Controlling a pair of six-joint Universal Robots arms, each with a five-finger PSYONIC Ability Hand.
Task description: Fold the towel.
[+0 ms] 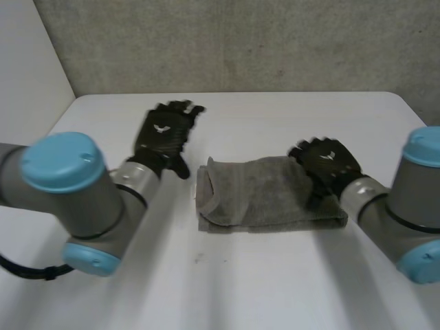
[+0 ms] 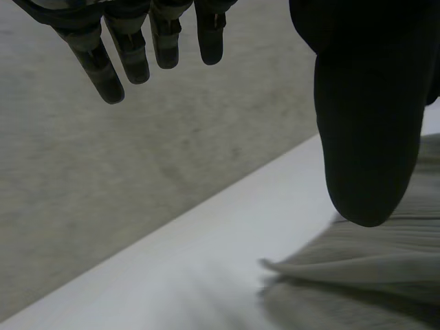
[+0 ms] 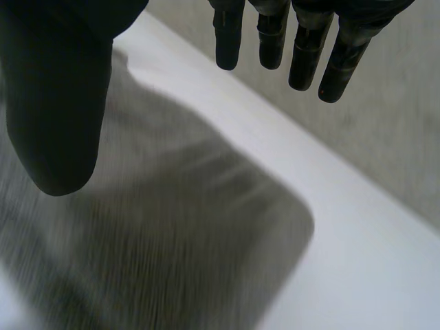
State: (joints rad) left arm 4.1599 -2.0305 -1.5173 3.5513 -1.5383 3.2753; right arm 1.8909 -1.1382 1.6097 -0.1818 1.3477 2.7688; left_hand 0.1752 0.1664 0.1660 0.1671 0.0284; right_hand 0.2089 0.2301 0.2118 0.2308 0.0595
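A grey towel (image 1: 265,196) lies folded into a short wide strip in the middle of the white table (image 1: 275,282); its left end curls up. My left hand (image 1: 165,134) hovers left of the towel, apart from it, its fingers (image 2: 117,55) straight and holding nothing. The towel's edge (image 2: 371,261) lies below that hand's thumb. My right hand (image 1: 326,165) is above the towel's right end, open with fingers (image 3: 302,48) spread. Under its palm lies the towel (image 3: 172,227), with nothing gripped.
The table's far edge (image 1: 234,93) meets a grey wall. A pale wall stands at the left. Bare tabletop stretches in front of the towel and on both sides.
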